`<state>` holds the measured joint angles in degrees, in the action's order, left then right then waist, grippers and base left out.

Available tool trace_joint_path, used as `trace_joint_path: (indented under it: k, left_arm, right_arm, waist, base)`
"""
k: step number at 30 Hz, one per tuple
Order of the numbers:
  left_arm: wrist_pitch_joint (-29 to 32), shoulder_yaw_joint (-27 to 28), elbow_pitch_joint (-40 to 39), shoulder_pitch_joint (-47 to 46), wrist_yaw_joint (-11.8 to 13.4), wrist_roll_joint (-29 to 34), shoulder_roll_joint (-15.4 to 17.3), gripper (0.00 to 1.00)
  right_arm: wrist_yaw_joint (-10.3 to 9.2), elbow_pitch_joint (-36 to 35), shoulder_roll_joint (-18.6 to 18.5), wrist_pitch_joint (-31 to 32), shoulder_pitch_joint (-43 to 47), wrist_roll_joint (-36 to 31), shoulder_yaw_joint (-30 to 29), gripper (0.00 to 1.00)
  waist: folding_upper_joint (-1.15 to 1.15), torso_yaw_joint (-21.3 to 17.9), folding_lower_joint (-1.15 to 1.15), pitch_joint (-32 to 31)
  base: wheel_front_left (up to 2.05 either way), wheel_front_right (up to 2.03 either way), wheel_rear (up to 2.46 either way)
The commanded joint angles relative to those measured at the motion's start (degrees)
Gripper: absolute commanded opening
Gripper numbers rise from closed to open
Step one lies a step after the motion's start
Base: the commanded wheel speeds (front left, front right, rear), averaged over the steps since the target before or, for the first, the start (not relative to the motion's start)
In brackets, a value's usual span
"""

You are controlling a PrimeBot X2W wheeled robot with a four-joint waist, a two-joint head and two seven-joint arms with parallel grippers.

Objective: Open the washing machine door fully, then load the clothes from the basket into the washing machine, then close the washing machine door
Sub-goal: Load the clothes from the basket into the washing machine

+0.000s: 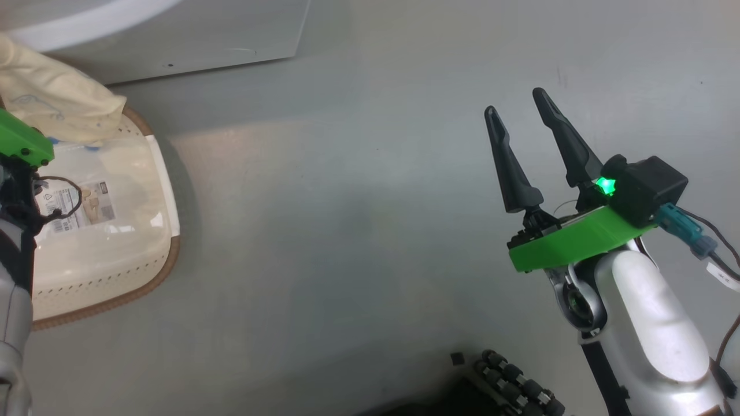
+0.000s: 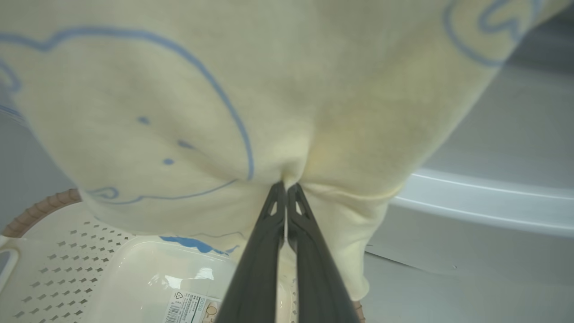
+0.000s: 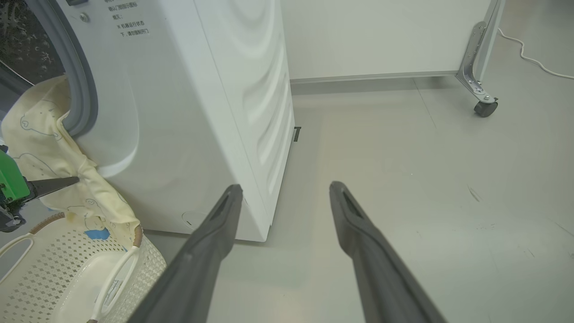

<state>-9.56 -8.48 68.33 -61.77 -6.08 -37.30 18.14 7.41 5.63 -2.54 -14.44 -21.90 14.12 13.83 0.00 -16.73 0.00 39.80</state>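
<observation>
The left fingers (image 2: 279,202), long and dark, are pressed together on a fold of the pale cream-yellow soft garment with thin blue line drawings (image 2: 179,112). In the left wrist view the cloth bunches at their tips and spreads from 9 o'clock round to 2 o'clock. A bright blue patch shows at its lower hem.

In the right wrist view the same fingers (image 3: 56,183) come in from 9 o'clock and pinch the garment (image 3: 40,134) partway along its length. Its upper end lies against the grey rubber ring (image 3: 85,89) at the mouth of the big white front-loading washing machine (image 3: 202,89). Its lower end hangs down onto the brown woven-look rim of the small cream perforated plastic basket (image 3: 45,269), which stands on the floor just in front of the machine at 7 o'clock. The dark perforated drum (image 3: 27,45) shows at 10 o'clock.

In the head view the basket (image 1: 165,271) sits at 9 o'clock. Its floor is bare apart from a label sticker (image 1: 75,205), and the garment (image 1: 52,98) rises over its far edge at 10 o'clock.

The right fingers (image 1: 503,156) stand spread wide and hold nothing (a green light glows on the wrist behind them). They hover at 3 o'clock over the grey floor (image 1: 347,231), well apart from the basket. In their own wrist view the right fingers (image 3: 215,229) point past the machine's corner toward open floor.
</observation>
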Motion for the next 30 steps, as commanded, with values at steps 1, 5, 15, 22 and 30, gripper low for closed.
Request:
trace_joint_path:
  k: [1,5,15,22,30]
  left_arm:
    - [-0.3,0.3,-0.4,-0.5,-0.2,0.6,2.8,0.0]
    - [0.0,-1.0,0.2,-1.0,-0.5,1.2,2.1,0.0]
    - [5.7,-5.9,-3.5,-2.7,-1.3,2.9,2.4,0.0]
    - [12.7,-9.0,-13.6,-3.0,-1.4,2.6,6.0,0.0]
    - [26.9,-9.1,-34.5,-1.0,-0.6,0.1,13.7,0.0]
  right_arm:
    - [0.08,-1.4,-0.3,-0.5,0.5,0.5,0.6,1.0]
    - [0.08,-1.4,-0.3,-0.5,0.5,0.4,0.1,1.0]
    - [0.08,-1.9,-0.3,-0.5,1.0,-0.8,-1.3,1.0]
    - [0.08,-2.4,-0.3,-0.4,1.8,-0.9,-2.3,1.0]
    - [0.08,-2.8,-0.3,-0.4,1.9,-0.4,-2.6,1.0]
  waist:
    - [0.0,0.2,0.0,0.0]
    - [0.0,1.0,0.0,0.0]
    - [0.0,4.1,0.0,-0.9]
    - [0.0,6.0,0.0,-1.6]
    - [0.0,6.8,0.0,-1.7]
  base:
    - [0.0,0.0,0.0]
    - [0.0,0.0,0.0]
    - [0.0,0.0,0.0]
    - [0.0,0.0,0.0]
    - [0.0,0.0,0.0]
